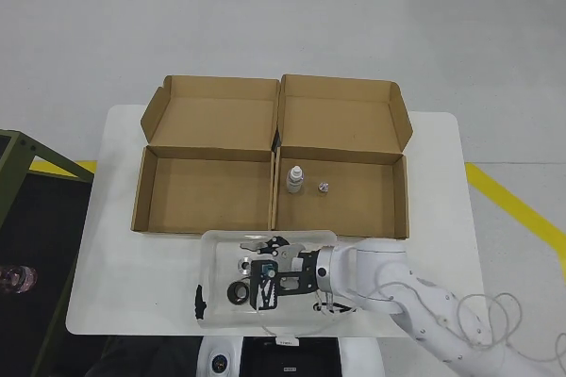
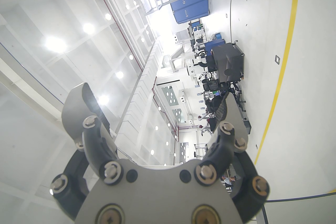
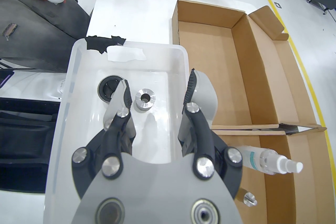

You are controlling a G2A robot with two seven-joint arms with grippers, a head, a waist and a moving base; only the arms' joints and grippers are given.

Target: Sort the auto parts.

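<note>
Top view: white worktop (image 1: pixel 113 245) carries 2 open cardboard boxes side by side. The left box (image 1: pixel 203 193) is bare inside. The right box (image 1: pixel 363 203) has a spray bottle (image 1: pixel 293 177) and a small metal piece (image 1: pixel 324 188) near its inner wall, so it looks like 1 sort destination in use. Clear bin (image 1: pixel 206 259) sits just in front of the boxes, nearest the robot, as the source. Loose parts lie in it, and the right gripper (image 1: pixel 267 283) is well above it, arm coming in from the robot's right side. Left wrist view: left gripper (image 2: pixel 155 93) points up and away at the hall ceiling and far room, likely parked out of the way; fingers (image 2: pixel 78 101) spread wide, nothing between them. Right wrist view: right gripper (image 3: pixel 158 86) is well above the bin floor, fingers (image 3: pixel 191 88) half open and empty. Silver ring (image 3: pixel 145 99) lies flat on the bin floor, well below them. Black ring (image 3: pixel 107 88) lies just beside it, by the bin wall. Judgement: stance suits reaching down for the silver ring next, but the black ring is close enough to get nudged.
</note>
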